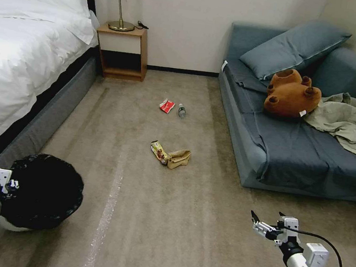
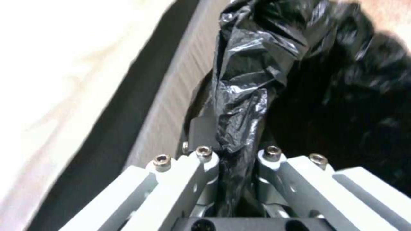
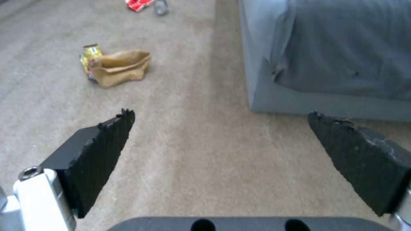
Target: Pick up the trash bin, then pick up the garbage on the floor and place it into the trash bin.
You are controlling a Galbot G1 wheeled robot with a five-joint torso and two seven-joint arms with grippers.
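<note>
The trash bin, white with a black bag over its rim, is at the lower left beside the bed base. My left gripper is shut on the bin's left rim, pinching the bag. On the carpet ahead lie the garbage pieces: a crumpled brown paper bag touching a gold snack wrapper, and farther off a red-and-white packet beside a small clear bottle. My right gripper hangs open above bare carpet at the lower right.
A white bed runs along the left. A wooden nightstand with a lamp stands at the back wall. The blue sofa on the right carries a brown plush bear and a green cloth. Carpet between them is open.
</note>
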